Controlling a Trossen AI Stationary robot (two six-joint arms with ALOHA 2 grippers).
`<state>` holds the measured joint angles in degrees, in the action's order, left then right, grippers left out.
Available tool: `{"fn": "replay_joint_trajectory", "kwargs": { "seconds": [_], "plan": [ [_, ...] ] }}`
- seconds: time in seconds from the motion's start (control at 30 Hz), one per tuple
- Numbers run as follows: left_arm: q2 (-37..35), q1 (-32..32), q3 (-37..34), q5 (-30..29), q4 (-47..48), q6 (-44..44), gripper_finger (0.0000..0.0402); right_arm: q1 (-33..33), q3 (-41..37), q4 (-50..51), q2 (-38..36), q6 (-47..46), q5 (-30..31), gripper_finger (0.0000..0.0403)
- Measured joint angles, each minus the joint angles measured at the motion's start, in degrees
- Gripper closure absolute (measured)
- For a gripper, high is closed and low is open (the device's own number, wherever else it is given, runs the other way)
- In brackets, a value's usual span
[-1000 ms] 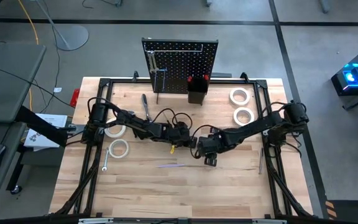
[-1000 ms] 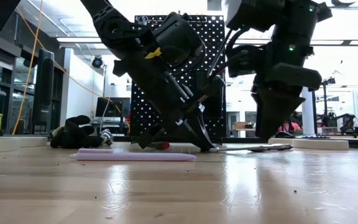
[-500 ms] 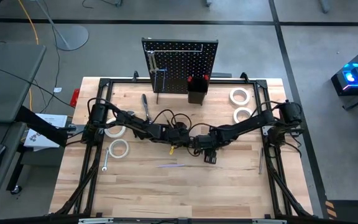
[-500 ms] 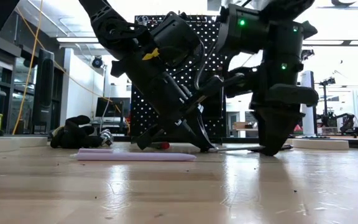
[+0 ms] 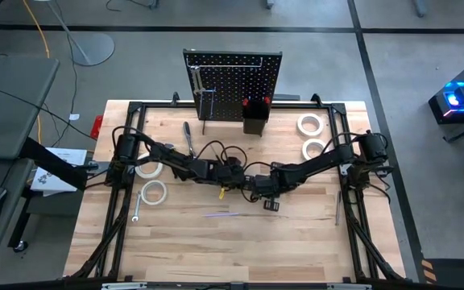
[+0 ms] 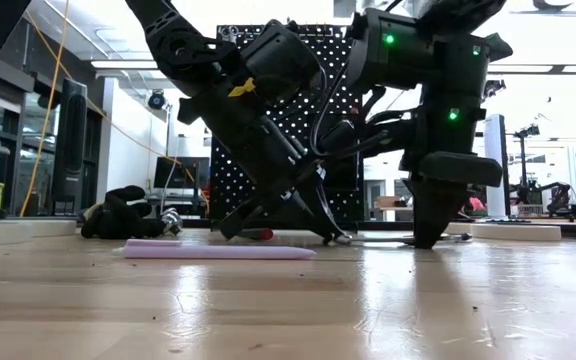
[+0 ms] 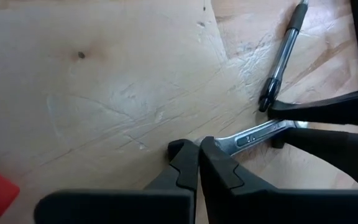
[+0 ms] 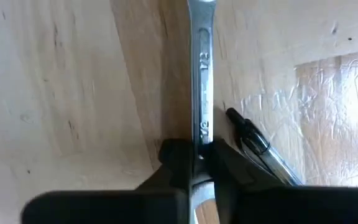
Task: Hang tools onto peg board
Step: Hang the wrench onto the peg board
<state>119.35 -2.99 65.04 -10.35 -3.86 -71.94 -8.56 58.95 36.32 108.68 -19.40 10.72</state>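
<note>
A silver wrench (image 7: 253, 133) lies flat on the wooden table near its middle, between my two grippers. My left gripper (image 7: 198, 147) slants down onto one end of it, shut. My right gripper (image 8: 199, 157) stands over the wrench's shaft (image 8: 202, 74), pointing down, shut on it. In the low view the left gripper (image 6: 330, 236) and the right gripper (image 6: 430, 238) both reach the tabletop. The black peg board (image 5: 236, 76) stands upright at the table's far edge with a small black bin (image 5: 255, 121) on it. My left gripper has its shut fingertips on the wrench's end (image 7: 211, 142), slanting down from the table's left; the end vanishes between the tips. The wrench lies on the table. My right gripper pinches the shaft's two narrow edges (image 8: 201, 138) between its fingers, from above, across the wrench.
A clear pen (image 8: 258, 147) lies beside the wrench. White tape rolls lie at the far right (image 5: 311, 124) (image 5: 316, 150) and at the left (image 5: 154, 192). A lilac stick (image 5: 222, 214), a small wrench (image 5: 136, 208) and a dark-handled tool (image 5: 188, 137) also lie on the table.
My right gripper has come down to the tabletop, moving a little toward the table's left and my left gripper, and its fingers have shut on the wrench's shaft. The wrench has stayed on the table.
</note>
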Motion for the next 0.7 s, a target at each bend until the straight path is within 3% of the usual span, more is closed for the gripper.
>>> {"fn": "replay_joint_trajectory", "kwargs": {
  "seconds": [0.3, 0.5, 0.7],
  "plan": [
    [-0.88, 0.04, 0.35, -0.03, -0.89, 2.23, 0.0401, -2.38, -0.41, 0.58, -2.63, -6.02, 0.51, 0.0395],
    [-5.03, 0.45, 0.13, 1.92, 2.62, 10.85, 0.0401, -2.86, -0.58, 2.15, -6.21, -10.67, -2.24, 0.0401],
    [-10.75, 1.02, 0.26, 1.63, 12.07, 19.57, 0.0401, -3.06, -0.54, 3.07, -8.44, -14.55, -0.67, 0.0401]
  ]
}}
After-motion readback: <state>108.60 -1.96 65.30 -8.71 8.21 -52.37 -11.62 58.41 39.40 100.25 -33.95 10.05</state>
